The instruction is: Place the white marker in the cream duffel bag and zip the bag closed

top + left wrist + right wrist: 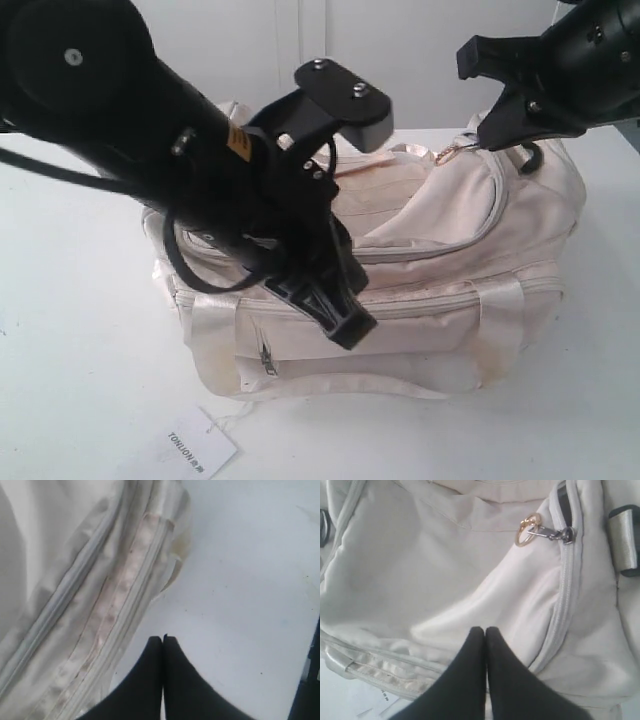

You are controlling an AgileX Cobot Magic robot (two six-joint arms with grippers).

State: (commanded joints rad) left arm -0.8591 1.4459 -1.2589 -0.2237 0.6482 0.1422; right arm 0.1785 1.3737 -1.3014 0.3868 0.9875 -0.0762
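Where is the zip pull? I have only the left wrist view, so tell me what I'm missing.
Observer: The gold ring zip pull lies on the top flap of the cream duffel bag, toward the bag's right-hand end in the exterior view. That is well away from your left gripper.
Operator: Report the right gripper.
Observer: The right gripper is shut over the flap and holds nothing. The pull lies apart from its tips.
Operator: Find the white marker.
Observer: It shows in no view. A printed paper tag lies on the table in front of the bag.
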